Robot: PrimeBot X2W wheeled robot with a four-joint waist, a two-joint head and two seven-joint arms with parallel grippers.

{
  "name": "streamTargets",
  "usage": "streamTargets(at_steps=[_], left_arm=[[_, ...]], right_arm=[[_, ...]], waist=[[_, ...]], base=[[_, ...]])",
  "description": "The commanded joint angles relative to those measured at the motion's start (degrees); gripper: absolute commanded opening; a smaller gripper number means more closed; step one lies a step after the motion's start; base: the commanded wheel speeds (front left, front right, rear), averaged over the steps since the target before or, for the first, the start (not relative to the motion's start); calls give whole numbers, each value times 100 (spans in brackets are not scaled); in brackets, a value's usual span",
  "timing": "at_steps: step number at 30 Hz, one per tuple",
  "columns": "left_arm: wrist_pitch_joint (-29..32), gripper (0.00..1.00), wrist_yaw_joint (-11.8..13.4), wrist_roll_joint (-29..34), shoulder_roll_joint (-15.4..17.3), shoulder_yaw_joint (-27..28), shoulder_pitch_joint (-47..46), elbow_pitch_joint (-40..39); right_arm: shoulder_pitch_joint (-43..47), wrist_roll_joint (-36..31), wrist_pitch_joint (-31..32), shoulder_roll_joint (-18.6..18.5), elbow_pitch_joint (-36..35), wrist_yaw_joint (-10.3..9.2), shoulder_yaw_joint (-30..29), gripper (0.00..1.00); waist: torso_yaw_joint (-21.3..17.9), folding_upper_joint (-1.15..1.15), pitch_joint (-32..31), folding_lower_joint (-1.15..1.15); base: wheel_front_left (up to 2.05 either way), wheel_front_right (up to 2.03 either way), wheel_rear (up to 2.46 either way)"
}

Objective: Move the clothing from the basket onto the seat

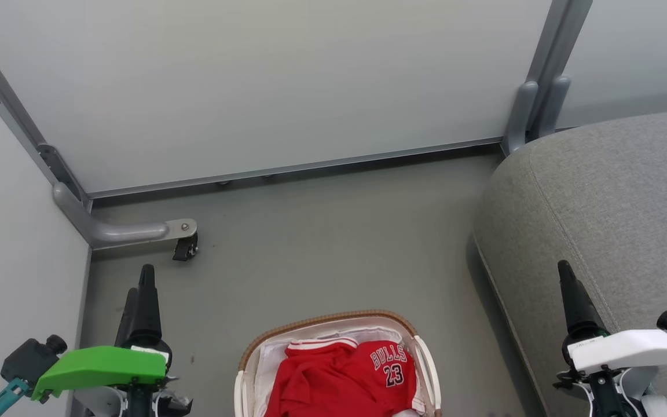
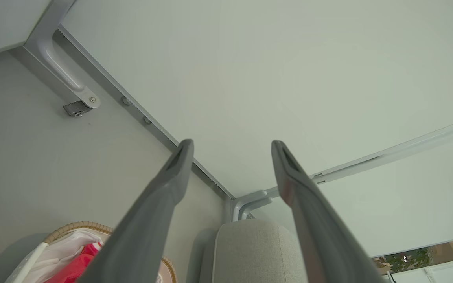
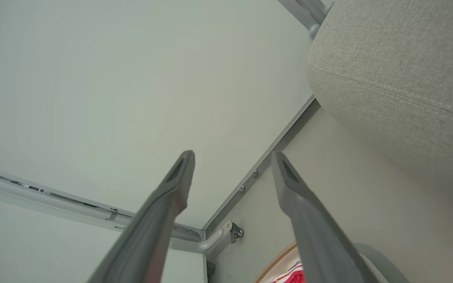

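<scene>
The clothing (image 1: 345,376) lies heaped in the basket (image 1: 333,317), none of it lifted yet. The seat (image 1: 611,197) stands near the basket's right. The left gripper (image 2: 230,147) hovers left of the basket and the right gripper (image 3: 232,157) right of it. Both have fingers spread and empty, probably poised to reach in.

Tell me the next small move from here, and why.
Probably swing the right end effector inward and down toward the clothing in the basket. It and the left end effector stand open and empty either side of the basket, and the seat lies on the right arm's side, so the carry would be short.
</scene>
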Motion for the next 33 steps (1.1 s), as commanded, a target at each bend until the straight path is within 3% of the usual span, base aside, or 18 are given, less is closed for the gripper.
streamTargets(at_steps=[1,9,33], left_arm=[[-61,100,36,305,34,-54,14,-135],[-217,100,183,1375,39,-265,104,-197],[-616,100,341,3147,54,-433,392,-126]], right_arm=[[25,-228,-77,-54,-95,1,47,100],[44,-887,-233,-60,-27,2,148,100],[142,-2833,-634,-81,15,2,420,100]], waist=[[3,0,1,0],[14,0,9,0],[52,0,27,0]], base=[[0,0,0],[0,0,0],[0,0,0]])
